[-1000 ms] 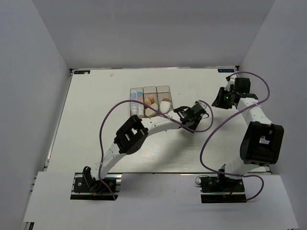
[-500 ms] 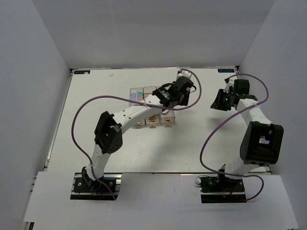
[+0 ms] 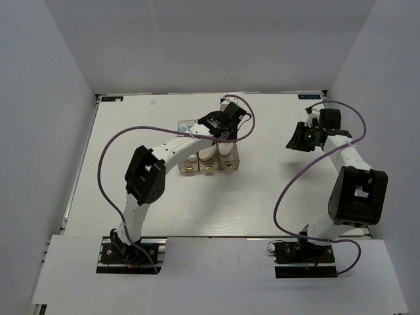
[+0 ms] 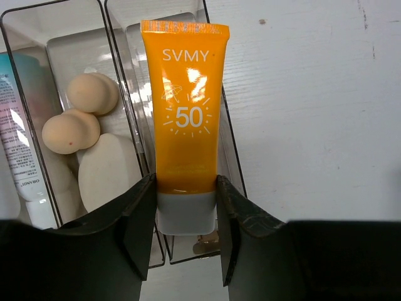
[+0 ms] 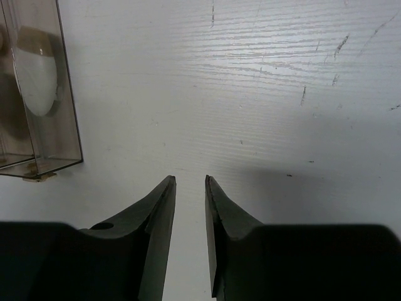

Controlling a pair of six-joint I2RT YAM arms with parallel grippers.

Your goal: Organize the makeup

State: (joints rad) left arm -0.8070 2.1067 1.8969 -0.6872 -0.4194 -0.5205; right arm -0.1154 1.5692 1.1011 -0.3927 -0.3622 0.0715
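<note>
Within the last second the left arm has swung from the bare counter right of the clear three-compartment box (image 3: 230,159) up and over the box's far end. The left gripper (image 4: 185,200) is clamped on the grey cap end of the orange sunscreen tube (image 4: 185,125), which hangs lengthwise above the rightmost compartment and is not yet set down. This looks like the last stretch of placing the tube.

To its left lie two beige sponges (image 4: 88,94) and a white oval pad (image 4: 106,172); the clear walls make it hard to tell whether the pad shares their compartment. A white tube with a pink-blue label (image 4: 19,163) and another bottle beside it fill the far-left slot.

The slot looks only slightly wider than the tube, so the tube probably needs to stay parallel to the dividers as it goes down.

The right gripper (image 5: 190,182) is empty, its jaws a narrow gap apart, over open counter (image 5: 282,94) right of the box and well apart from the left arm.
</note>
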